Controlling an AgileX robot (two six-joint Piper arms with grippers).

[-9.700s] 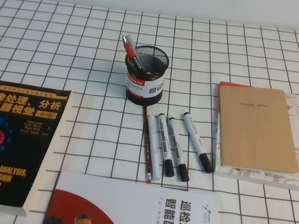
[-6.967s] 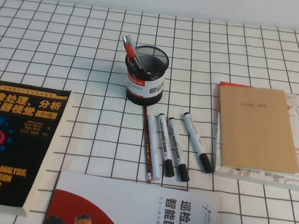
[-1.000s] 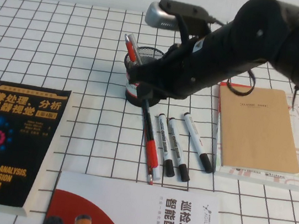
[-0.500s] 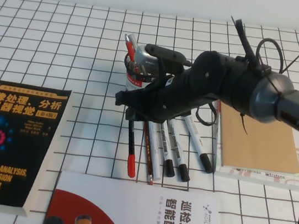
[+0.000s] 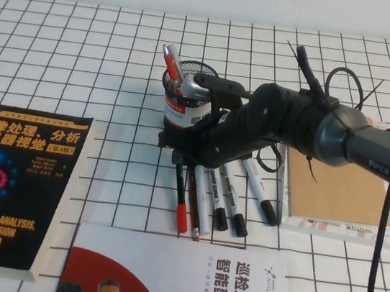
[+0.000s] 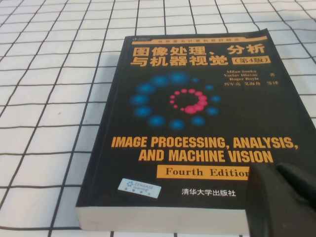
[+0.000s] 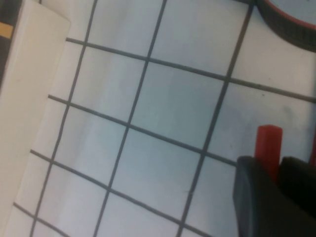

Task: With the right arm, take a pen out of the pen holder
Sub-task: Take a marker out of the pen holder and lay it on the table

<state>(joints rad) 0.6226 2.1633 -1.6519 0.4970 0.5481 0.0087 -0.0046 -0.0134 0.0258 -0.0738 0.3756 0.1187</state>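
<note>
The black mesh pen holder stands mid-table with one red and silver pen leaning out of it. My right gripper is low in front of the holder, shut on a red pen that slants down toward the table, its tip near the pencil. In the right wrist view the red pen sticks out between the dark fingers of the right gripper, and the holder's base shows at the edge. My left gripper hovers in front of the black book.
Four white markers lie beside the pencil. A tan notebook on a stack lies right of them, partly under my right arm. A black textbook lies at the left and a white booklet at the front edge.
My right arm has dropped and swung from above the holder to low in front of it, carrying the red pen. In the last half second the pen shifted slightly right, toward the pencil.
</note>
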